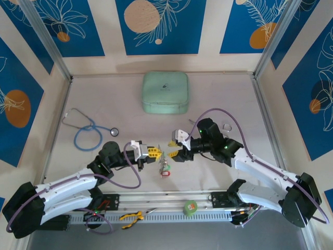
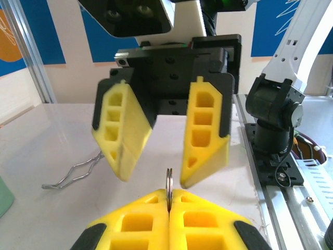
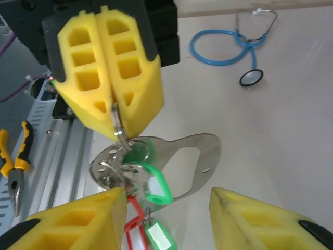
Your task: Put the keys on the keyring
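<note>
At mid-table, left gripper (image 3: 117, 127) pinches keyring (image 3: 210, 156) (green-, red-tagged keys (image 3: 156, 185)); right gripper (image 2: 155, 179) gapes empty.

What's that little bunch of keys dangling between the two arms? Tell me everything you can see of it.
The keys are small and silvery, bunched with oblong plastic tags, green and red. They hang together with a flat, pale metal keyring from a thin ring pinched edge-on in the shut left tool. The open right tool faces them close by; whether it touches them I cannot tell.
</note>
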### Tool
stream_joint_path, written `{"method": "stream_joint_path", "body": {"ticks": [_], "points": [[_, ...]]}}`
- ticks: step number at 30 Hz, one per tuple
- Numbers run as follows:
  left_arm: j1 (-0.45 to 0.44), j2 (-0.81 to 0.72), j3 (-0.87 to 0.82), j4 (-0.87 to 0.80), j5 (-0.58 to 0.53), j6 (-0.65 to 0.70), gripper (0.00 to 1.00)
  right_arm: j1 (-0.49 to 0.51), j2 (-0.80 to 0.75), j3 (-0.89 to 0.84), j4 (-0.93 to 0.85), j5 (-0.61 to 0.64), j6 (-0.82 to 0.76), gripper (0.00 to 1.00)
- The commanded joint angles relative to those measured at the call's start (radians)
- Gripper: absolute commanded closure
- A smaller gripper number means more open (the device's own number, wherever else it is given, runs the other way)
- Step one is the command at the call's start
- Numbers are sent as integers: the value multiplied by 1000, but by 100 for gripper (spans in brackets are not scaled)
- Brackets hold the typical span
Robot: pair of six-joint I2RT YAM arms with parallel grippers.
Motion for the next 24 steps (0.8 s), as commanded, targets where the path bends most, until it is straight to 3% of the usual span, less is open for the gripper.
{"method": "stream_joint_path", "body": {"ticks": [1,18,24], "points": [[-2,9,6,66,59,-18,100,-8,11,-3,-38,31,-37,54],[-3,43,12,101,72,-28,100,51,136,34,-31,-152,-63,52],[-2,41,9,101,64,-27,100,55,166,49,-12,-158,-52,64]]}}
